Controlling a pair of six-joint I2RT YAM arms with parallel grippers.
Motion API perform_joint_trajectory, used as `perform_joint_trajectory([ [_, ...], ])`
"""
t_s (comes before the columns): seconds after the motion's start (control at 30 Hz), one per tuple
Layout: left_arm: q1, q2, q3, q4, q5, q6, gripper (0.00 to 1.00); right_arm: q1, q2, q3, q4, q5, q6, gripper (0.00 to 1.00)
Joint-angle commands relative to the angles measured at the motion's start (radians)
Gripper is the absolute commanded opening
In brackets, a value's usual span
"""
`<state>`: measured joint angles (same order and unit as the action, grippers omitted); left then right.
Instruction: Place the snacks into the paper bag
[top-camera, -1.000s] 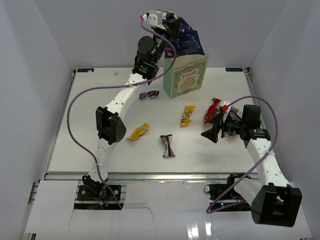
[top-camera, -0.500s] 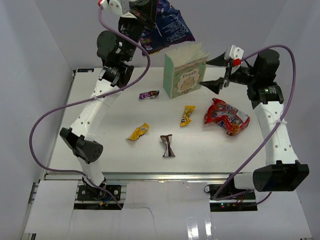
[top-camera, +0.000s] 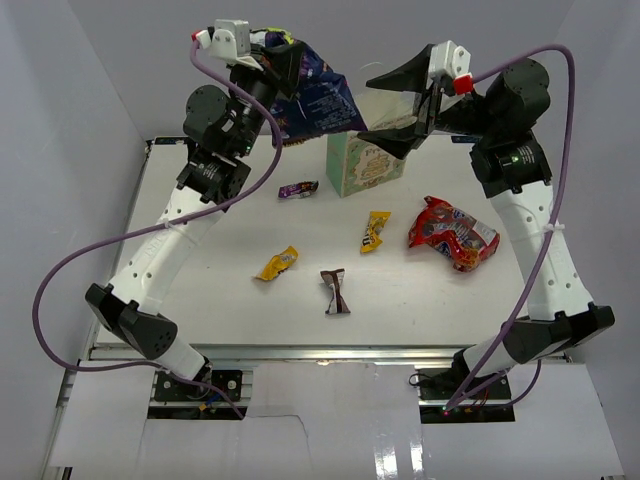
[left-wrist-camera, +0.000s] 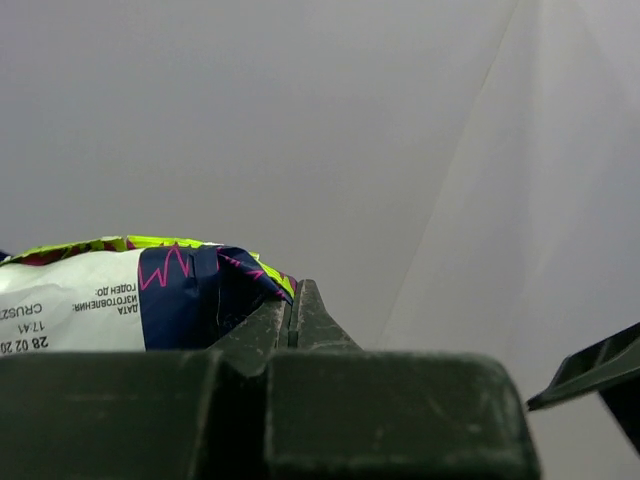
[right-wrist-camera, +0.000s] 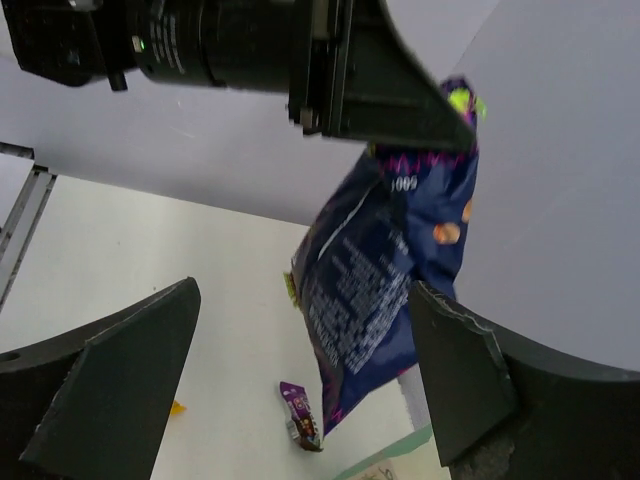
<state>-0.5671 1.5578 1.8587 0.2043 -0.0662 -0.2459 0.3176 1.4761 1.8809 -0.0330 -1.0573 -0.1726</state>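
One paper bag (top-camera: 365, 165) is noted upright; right gripper (top-camera: 396, 108), jaws apart, is held well above it, facing the blue bag; blue bag (top-camera: 318, 95), judged light and crushable, is clamped by its top seam in left gripper (top-camera: 272, 50), aloft beside the paper bag; counted on table (top-camera: 200, 260): one red bag (top-camera: 452, 232), two yellow packets (top-camera: 375, 231) (top-camera: 278, 263), one bar (top-camera: 336, 291), one wrapper (top-camera: 298, 189).

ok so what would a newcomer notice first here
The dark blue chip bag dangling high in the air, pinched by the left end effector, just left of the mint-green paper bag. Then the right end effector gaping open well above that bag, and the red chip bag lying at right.
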Motion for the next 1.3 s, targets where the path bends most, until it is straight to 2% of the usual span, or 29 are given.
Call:
perform_joint_trajectory([
  [0.0, -0.005, -0.110, -0.039, 0.041, -0.026, -0.047, 0.00, 0.040, -0.004, 0.049, -0.079, 0.058, -0.083, 0.90],
  [0.13, -0.005, -0.143, -0.088, -0.017, -0.034, -0.111, 0.00, 0.125, 0.026, 0.049, -0.160, 0.144, -0.160, 0.90],
  [0.23, -0.005, -0.156, -0.098, -0.081, -0.035, -0.157, 0.00, 0.211, 0.036, 0.018, -0.218, 0.304, -0.237, 0.90],
  [0.37, -0.005, -0.185, -0.128, -0.143, -0.035, -0.202, 0.00, 0.284, 0.036, -0.058, -0.209, 0.555, -0.281, 0.91],
  [0.57, -0.005, -0.222, -0.144, -0.242, -0.092, -0.260, 0.00, 0.330, 0.024, -0.158, -0.157, 0.724, -0.339, 0.91],
  [0.83, -0.005, -0.226, -0.133, -0.338, -0.066, -0.351, 0.00, 0.354, 0.032, -0.203, -0.059, 0.772, -0.328, 0.91],
  [1.07, -0.005, -0.223, -0.127, -0.382, -0.037, -0.398, 0.00, 0.354, 0.061, -0.158, -0.041, 0.660, -0.248, 0.91],
  [1.17, -0.005, -0.220, -0.118, -0.402, -0.012, -0.434, 0.00, 0.354, 0.078, -0.166, -0.018, 0.645, -0.222, 0.93],
  [1.27, -0.005, -0.223, -0.115, -0.414, 0.000, -0.463, 0.00, 0.353, 0.088, -0.190, 0.010, 0.652, -0.232, 1.00],
])
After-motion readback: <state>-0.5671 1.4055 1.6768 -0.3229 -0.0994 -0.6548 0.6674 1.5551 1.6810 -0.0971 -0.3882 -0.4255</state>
